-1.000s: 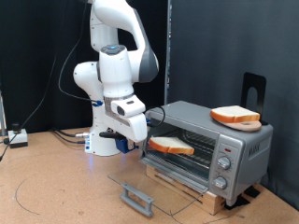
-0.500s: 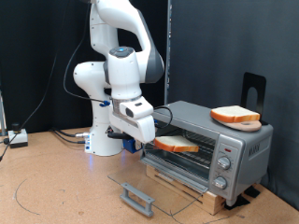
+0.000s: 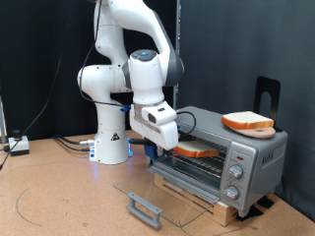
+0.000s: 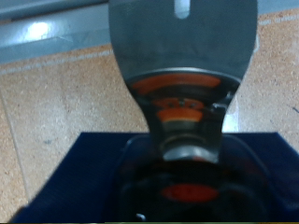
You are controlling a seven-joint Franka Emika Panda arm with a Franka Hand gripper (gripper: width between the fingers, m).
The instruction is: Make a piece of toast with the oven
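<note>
The silver-grey oven [image 3: 252,150] stands at the exterior view's right with its glass door [image 3: 157,189] folded down flat. My gripper [image 3: 171,144] is at the left side of the oven's opening, shut on a spatula that carries the piece of toast [image 3: 200,149]. It holds the slice level, partly inside the opening above the wire rack. A second bread slice [image 3: 248,122] lies on the oven's top. The wrist view is blurred. It shows a grey shape [image 4: 182,56] and an orange-brown band [image 4: 179,89] close to the lens.
The oven sits on a wooden board [image 3: 219,203] with round knobs [image 3: 234,173] on its right panel. The door's handle [image 3: 145,208] sticks out over the table. A black stand [image 3: 268,93] rises behind the oven. Cables [image 3: 69,143] and a box [image 3: 16,146] lie at the left.
My arm has swung towards the exterior view's right with the toast, carrying it a little way at the oven's opening.
</note>
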